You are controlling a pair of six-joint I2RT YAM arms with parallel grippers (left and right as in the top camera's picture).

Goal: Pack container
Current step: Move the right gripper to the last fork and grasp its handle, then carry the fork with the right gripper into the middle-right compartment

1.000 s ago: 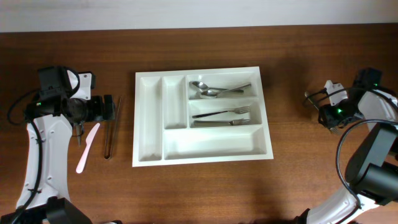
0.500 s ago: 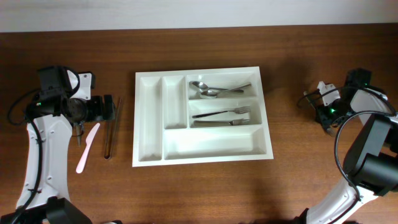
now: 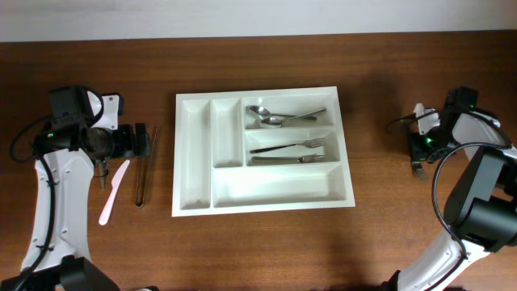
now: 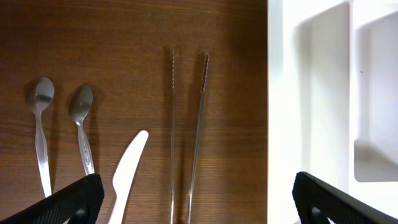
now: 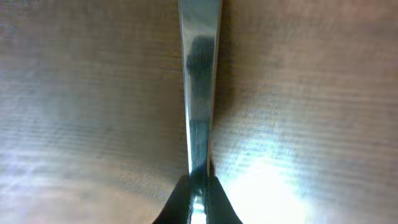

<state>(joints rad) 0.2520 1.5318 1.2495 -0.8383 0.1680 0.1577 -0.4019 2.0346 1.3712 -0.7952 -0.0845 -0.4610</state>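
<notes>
- Surface: dark brown wood-grain table [image 3: 258, 250] fills almost the whole overhead frame. A pale wall strip [image 3: 258, 16] runs along the top edge.
- Container [image 3: 194, 162]: a white tray with five compartments, lying flat at the centre of the overhead frame. Its edge shows on the right side of the left wrist view.
- Contents: tray spoons [image 3: 279, 118] lie in the upper right compartment. Forks [image 3: 295, 150] lie in the middle right compartment.
- Loose items, left of centre: slim metal tongs [image 3: 144, 174] lie just beside the container. A white plastic knife [image 3: 113, 191] lies left of the tongs. Two loose spoons [image 4: 40, 124] lie at the far left of the left wrist view.
- Left claw [image 3: 147, 139]: sits over the upper end of the tongs. Its fingers [image 4: 74, 199] are spread wide and grip nothing.
- Right claw [image 3: 418, 166]: sits at the right edge, well apart from the container. Its fingers are drawn together about a thin metal handle [image 5: 199, 93]. The close view is too blurred to tell which utensil it is.
- Change from a second ago: the right claw has lowered slightly and closed on the handle. The left arm, container and cutlery are unchanged.
</notes>
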